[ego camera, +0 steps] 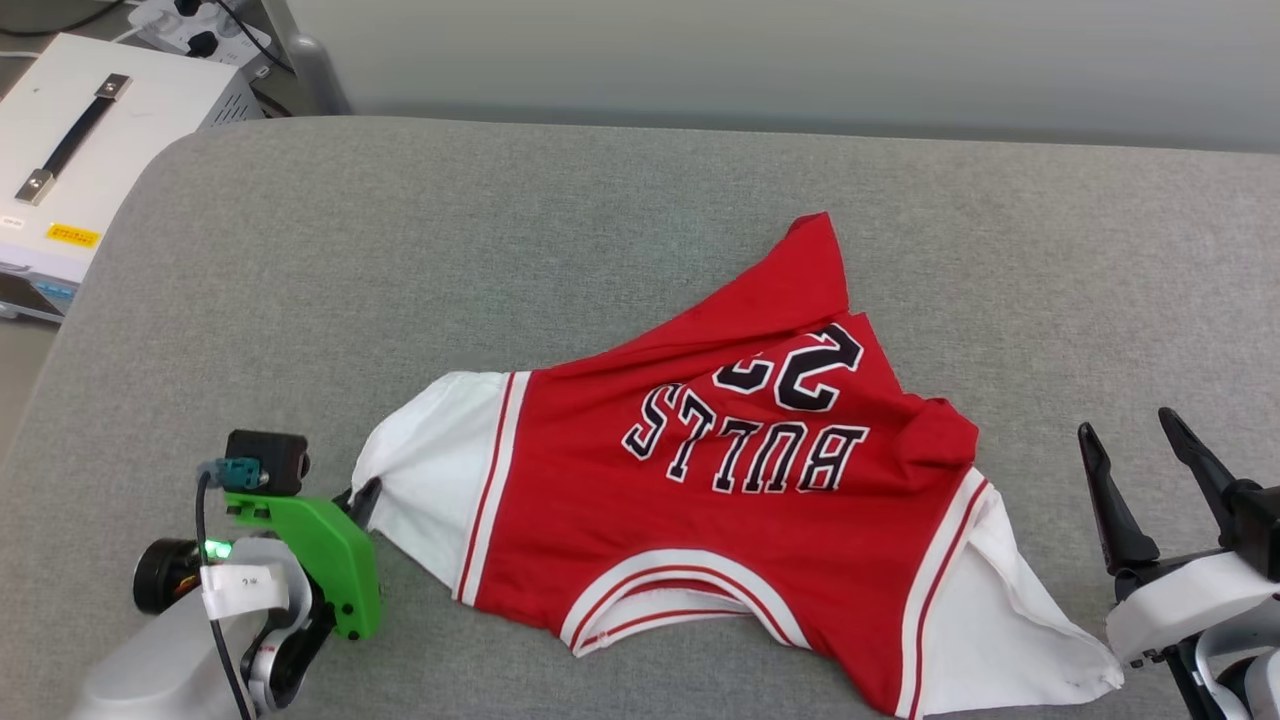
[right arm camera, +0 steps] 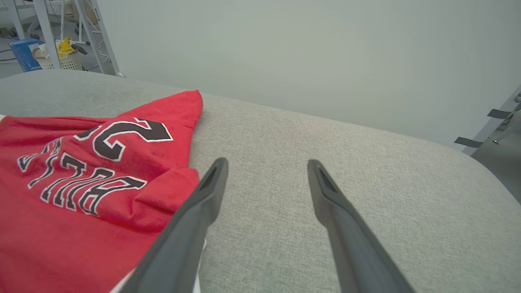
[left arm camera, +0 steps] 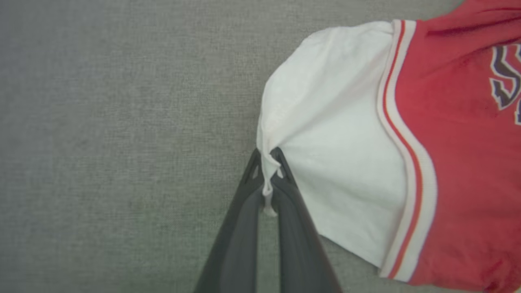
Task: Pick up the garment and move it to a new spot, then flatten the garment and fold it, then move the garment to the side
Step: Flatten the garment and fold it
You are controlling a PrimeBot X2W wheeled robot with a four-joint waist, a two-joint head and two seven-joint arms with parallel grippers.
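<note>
**Left tool [left arm camera: 266,156] pinches the sleeve [left arm camera: 325,142]; right tool [ego camera: 1128,422] waits open**

Your left tool is clenched on the edge of the white sleeve, with fabric bunched between its fingers. That looks like a corner hold, likely so the garment [ego camera: 720,480] can be lifted or dragged. The garment lies crumpled, lettering up, mid-surface [ego camera: 600,200]. Your right tool stands released near the other sleeve, well placed for a matching grip.

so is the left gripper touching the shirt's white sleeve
Touching. The left wrist view shows the left gripper shut on the garment, a pinch of its white sleeve edge bunched between the two dark fingers.
</note>
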